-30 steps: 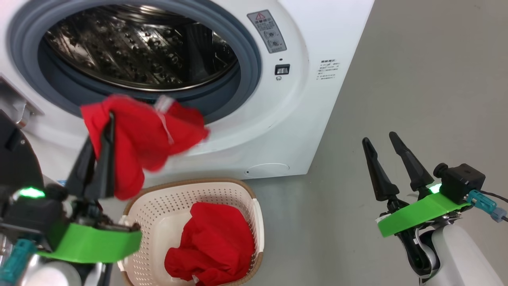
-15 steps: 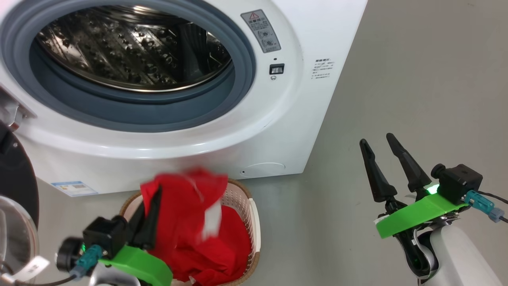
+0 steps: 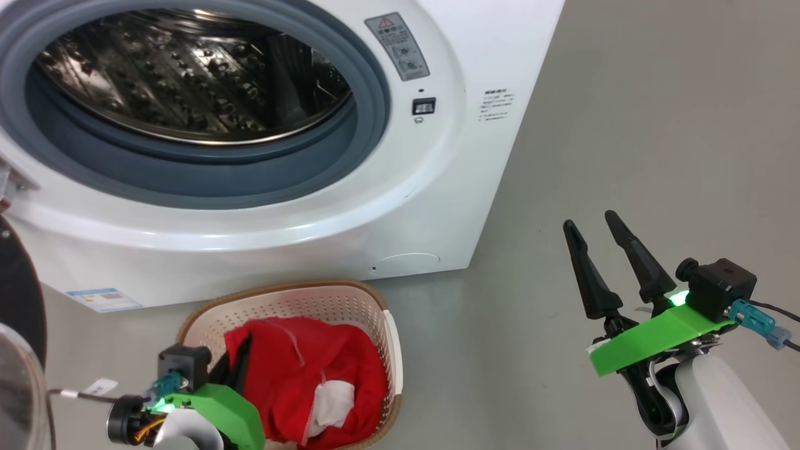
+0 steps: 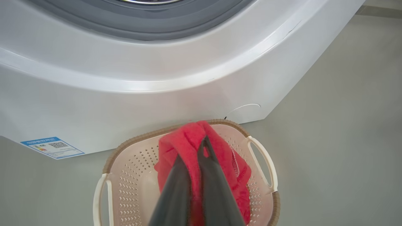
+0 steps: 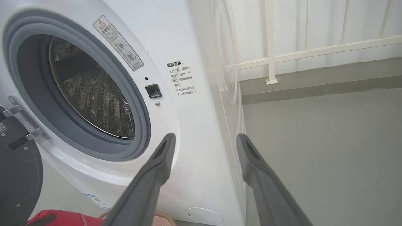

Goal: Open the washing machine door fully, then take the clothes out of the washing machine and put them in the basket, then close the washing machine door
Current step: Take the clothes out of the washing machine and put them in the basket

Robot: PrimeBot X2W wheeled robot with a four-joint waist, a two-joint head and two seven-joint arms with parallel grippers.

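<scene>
The washing machine (image 3: pixel 400 206) stands with its steel drum (image 3: pixel 187 75) uncovered. Its door (image 3: pixel 19 300) hangs swung out at the far left, black rim and glass showing. On the floor in front sits the cream basket (image 3: pixel 294 297) with the red clothes (image 3: pixel 312 362) inside. My left gripper (image 3: pixel 240 350) reaches down into the basket, shut on a red garment (image 4: pixel 188 135) that is bunched around its fingers (image 4: pixel 213 188). My right gripper (image 3: pixel 587 220) hovers open over the floor to the right of the machine, nothing between its fingers (image 5: pixel 157 169).
Grey floor (image 3: pixel 625 125) spreads to the right of the machine. A blue sticker (image 4: pixel 51 147) marks the machine's lower front. A white railing (image 5: pixel 314 50) runs along the wall behind. The open door (image 5: pixel 19 175) juts out beside the basket on the left.
My left gripper has come down from in front of the drum opening into the basket, carrying the red garment with it. The head camera shifted a little. The right gripper stayed put.
</scene>
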